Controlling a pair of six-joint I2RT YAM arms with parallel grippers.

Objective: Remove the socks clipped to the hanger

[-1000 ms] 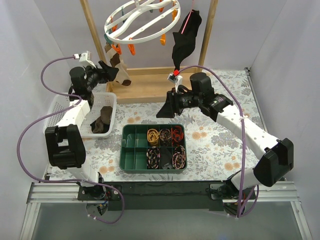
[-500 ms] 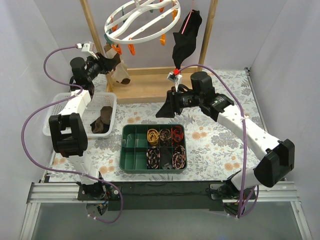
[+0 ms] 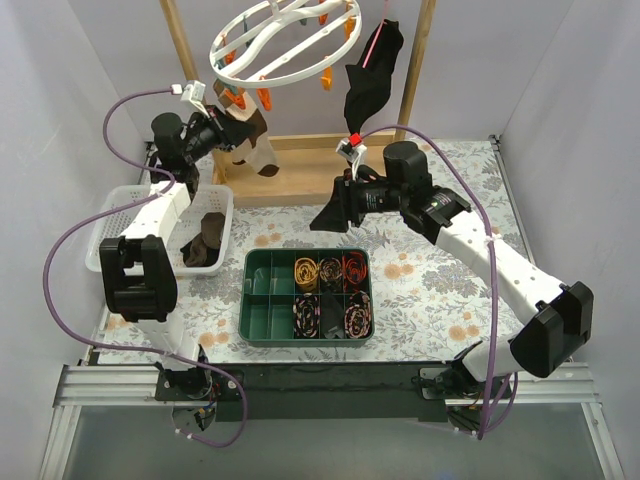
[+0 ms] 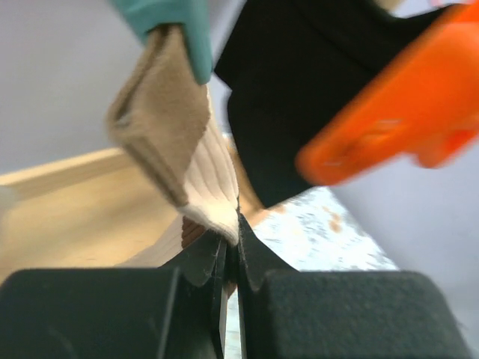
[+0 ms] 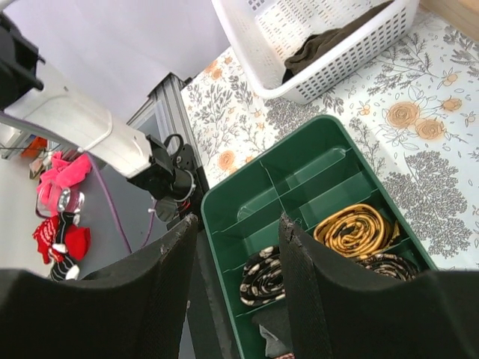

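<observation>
The white ring hanger (image 3: 285, 40) hangs at the top between the wooden posts, fringed with orange pegs. A tan and brown sock (image 3: 252, 138) dangles from its left side. My left gripper (image 3: 228, 130) is raised to it and shut on it. In the left wrist view a teal peg (image 4: 176, 30) pinches the top of the tan sock (image 4: 179, 149), and my left gripper (image 4: 232, 241) clamps the sock's middle. An orange peg (image 4: 397, 112) is blurred at the right. My right gripper (image 3: 330, 212) hovers open over the table; the right wrist view shows the right gripper (image 5: 239, 224) holding nothing.
A black garment with a pink strip (image 3: 372, 80) hangs by the right post. A white basket (image 3: 125, 210) at the left holds dark socks (image 3: 205, 238). A green divided tray (image 3: 255, 300) with rolled patterned bundles (image 5: 358, 228) sits mid-table. A wooden base board (image 3: 300, 175) lies under the hanger.
My left gripper rose and swung right toward the hanger, then closed on the tan sock's middle, dragging it rightward. The right arm has barely moved.
</observation>
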